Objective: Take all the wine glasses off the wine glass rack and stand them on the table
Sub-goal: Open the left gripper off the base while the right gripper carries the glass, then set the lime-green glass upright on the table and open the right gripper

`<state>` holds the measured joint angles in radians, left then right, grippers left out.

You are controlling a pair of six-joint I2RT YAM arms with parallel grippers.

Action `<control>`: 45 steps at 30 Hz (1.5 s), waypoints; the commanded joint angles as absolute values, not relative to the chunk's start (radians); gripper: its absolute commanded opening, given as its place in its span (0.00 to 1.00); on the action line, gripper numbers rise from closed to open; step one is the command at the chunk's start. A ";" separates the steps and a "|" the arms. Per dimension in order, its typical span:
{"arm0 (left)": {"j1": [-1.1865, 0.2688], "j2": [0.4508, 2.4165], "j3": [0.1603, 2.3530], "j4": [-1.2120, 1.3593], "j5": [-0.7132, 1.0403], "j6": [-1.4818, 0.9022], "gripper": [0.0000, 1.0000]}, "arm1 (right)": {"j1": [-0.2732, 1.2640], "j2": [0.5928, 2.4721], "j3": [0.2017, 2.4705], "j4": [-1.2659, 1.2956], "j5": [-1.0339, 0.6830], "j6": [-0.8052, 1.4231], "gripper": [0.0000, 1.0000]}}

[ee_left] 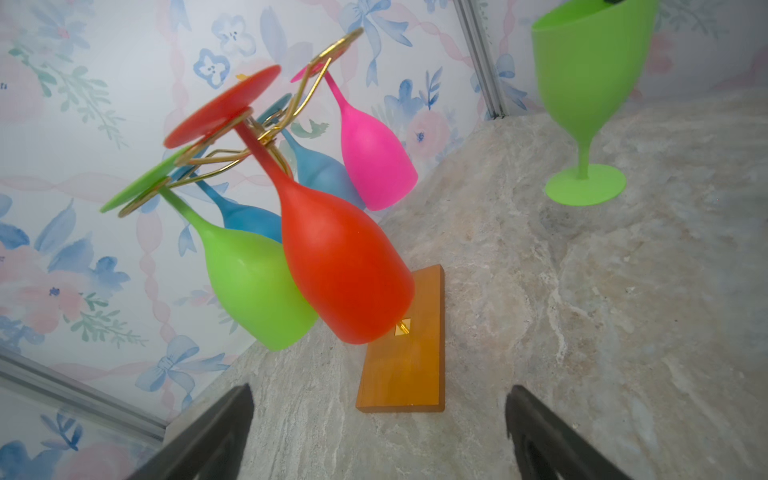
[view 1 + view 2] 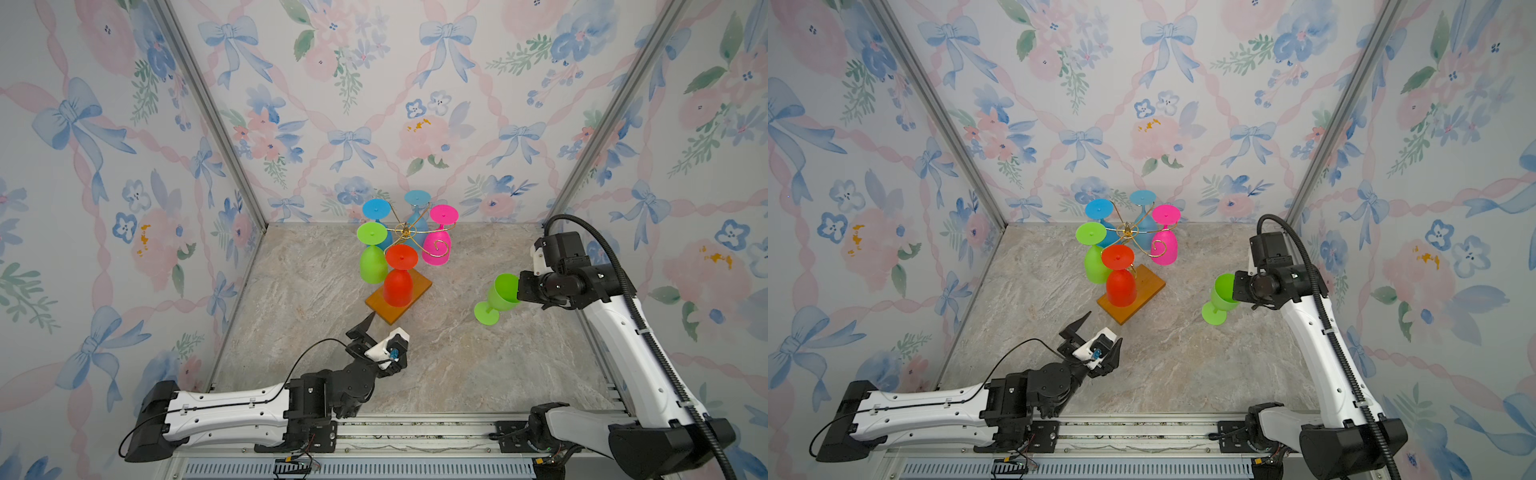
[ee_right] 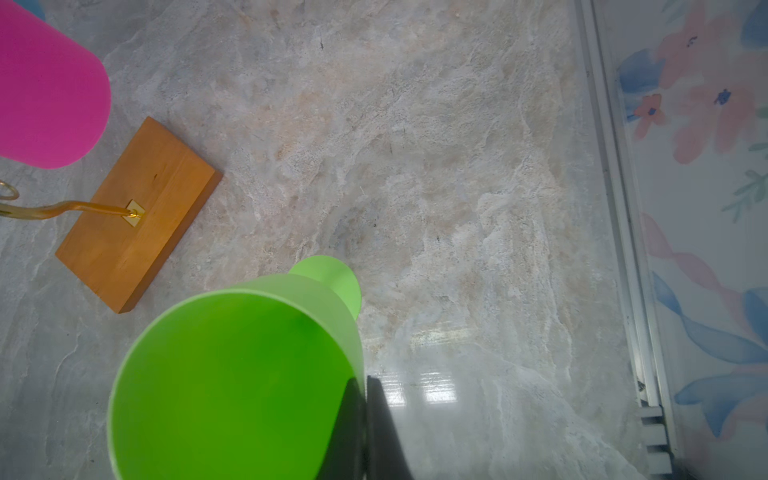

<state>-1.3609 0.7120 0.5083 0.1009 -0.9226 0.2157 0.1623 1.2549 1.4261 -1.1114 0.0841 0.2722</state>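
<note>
**Gripping the green glass clear of the rack**

Pinching the rim of the green wine glass, the right gripper holds it right of centre in both top views, well apart from the wine glass rack at centre frame. In the right wrist view, at the lower middle of the frame, one dark finger lies outside the bowl and its partner inside. They are closed on the thin wall between them. The glass sits mouth up, foot down by the marble tabletop. Whether the foot touches the surface cannot be told.

The left gripper sits lower left of centre in both top views, jaws spread wide and empty. Its tips point toward the near corner of the rack's orange-brown wooden base, close to it but apart.

Five glasses hang bowl down from the gold wire arms. The red glass is nearest the front, with a green glass to its left and a pink glass at right. A blue glass and a teal glass hang behind.
</note>
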 commanded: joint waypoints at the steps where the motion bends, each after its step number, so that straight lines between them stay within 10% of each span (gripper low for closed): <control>1: -1.305 0.591 0.492 -0.015 -0.837 -0.007 0.98 | 0.148 1.309 1.500 -1.056 0.125 0.265 0.00; 26: -0.526 0.660 0.562 -0.146 -0.371 -0.224 0.98 | 0.109 2.054 2.148 -1.046 0.152 0.260 0.00; 45: -0.271 0.736 0.567 -0.072 -0.215 -0.229 0.98 | 0.113 2.339 2.500 -1.115 0.109 0.263 0.00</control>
